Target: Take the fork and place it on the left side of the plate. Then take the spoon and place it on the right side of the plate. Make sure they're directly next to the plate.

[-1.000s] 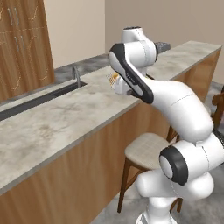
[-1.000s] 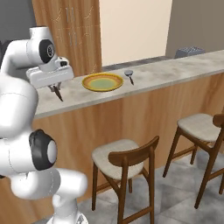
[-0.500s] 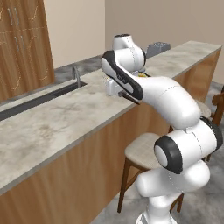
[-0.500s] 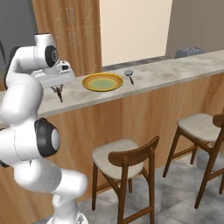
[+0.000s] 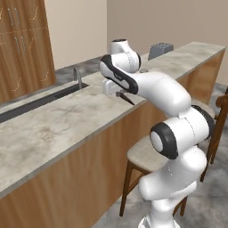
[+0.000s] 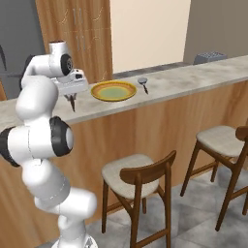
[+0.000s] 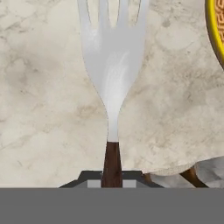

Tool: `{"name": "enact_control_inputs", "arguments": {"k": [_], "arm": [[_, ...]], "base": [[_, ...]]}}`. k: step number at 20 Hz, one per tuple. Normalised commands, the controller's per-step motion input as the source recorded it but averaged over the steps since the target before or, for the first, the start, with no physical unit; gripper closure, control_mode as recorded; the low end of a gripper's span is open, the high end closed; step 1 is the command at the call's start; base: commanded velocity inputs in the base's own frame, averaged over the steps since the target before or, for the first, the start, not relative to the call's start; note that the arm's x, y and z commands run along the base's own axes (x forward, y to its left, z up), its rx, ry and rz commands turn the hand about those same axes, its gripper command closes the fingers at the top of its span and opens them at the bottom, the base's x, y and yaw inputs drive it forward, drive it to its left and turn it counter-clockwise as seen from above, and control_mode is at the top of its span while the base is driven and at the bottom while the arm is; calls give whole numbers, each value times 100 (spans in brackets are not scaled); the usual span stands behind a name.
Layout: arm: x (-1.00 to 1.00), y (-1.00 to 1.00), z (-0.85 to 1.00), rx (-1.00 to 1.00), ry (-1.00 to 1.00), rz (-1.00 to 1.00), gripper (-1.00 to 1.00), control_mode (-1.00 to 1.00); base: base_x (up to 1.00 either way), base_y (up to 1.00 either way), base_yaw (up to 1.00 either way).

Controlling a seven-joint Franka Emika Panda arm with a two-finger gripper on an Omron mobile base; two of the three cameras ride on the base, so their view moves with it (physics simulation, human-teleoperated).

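- The gripper (image 6: 72,100) is coming down over the marbled bench (image 6: 193,80) at the left of the right base view, lower than it was a second ago and closer in beside the plate (image 6: 113,90).
- The jaws are clamped tight on the fork (image 7: 112,74), pinching its dark wooden handle at the bottom of the hand view, with the shiny silver tines fanning toward the top edge.
- In the left base view, the fork (image 5: 126,97) is jutting out as a thin dark sliver just below the hand, centre frame.
- That drop means the fork is being carried in toward its spot; to my eye it is hanging just above the stone, not yet laid down.
- The plate is sitting flat, round, glossy yellow with a greenish centre; its rim (image 7: 214,30) is peeking in at the upper right of the hand view, near the fork's tines.
- The spoon (image 6: 143,83) is lying just right of the plate in the right base view, small, grey, untouched, its step not yet begun.
- The bench top is looking like pale veined stone over warm wood panels.
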Motion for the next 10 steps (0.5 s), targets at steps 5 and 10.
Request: {"name": "enact_control_inputs", "arguments": {"k": [5,10], "arm": [[71,0,-24,-1,1,-3,100,-100],[71,0,-26,-2,2,0,100,-100]], "base": [[0,0,0],[0,0,0]]}}
